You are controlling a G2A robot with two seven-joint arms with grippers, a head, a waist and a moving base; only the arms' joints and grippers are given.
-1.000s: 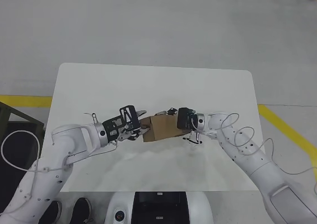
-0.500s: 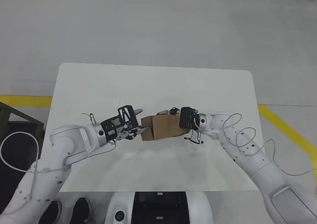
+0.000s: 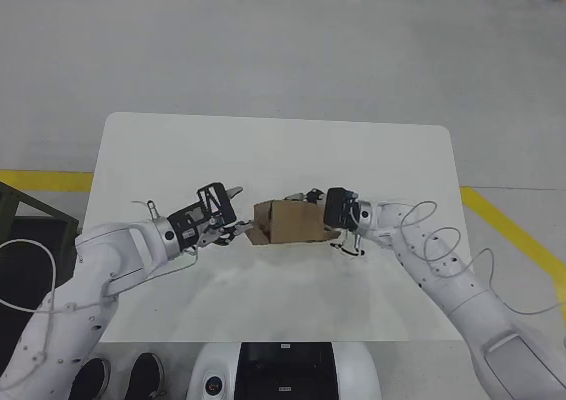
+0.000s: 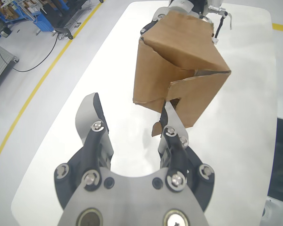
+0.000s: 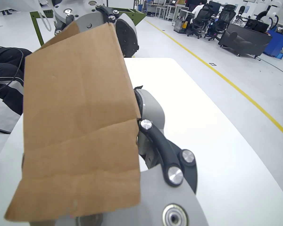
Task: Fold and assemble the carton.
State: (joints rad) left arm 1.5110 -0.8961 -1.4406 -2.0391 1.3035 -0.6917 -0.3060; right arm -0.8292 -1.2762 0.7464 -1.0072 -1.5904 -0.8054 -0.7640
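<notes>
Carton (image 3: 285, 221) mid-frame, clamped by right pincer (image 3: 315, 206); left pincer (image 4: 130, 103) spread open, fingertip at loose end flap, probably tucking next.

You see the carton (image 3: 288, 221), plain brown cardboard, already opened up into a box shape. It lies lengthwise, parallel to the near edge of the table (image 3: 163, 150), around the middle of the table and a little closer to that near edge. It seems lifted off the surface and is tilted. At its left end the flaps are folded inward but not closed flat: one sinks in diagonally, and a small tab hangs below.
</notes>
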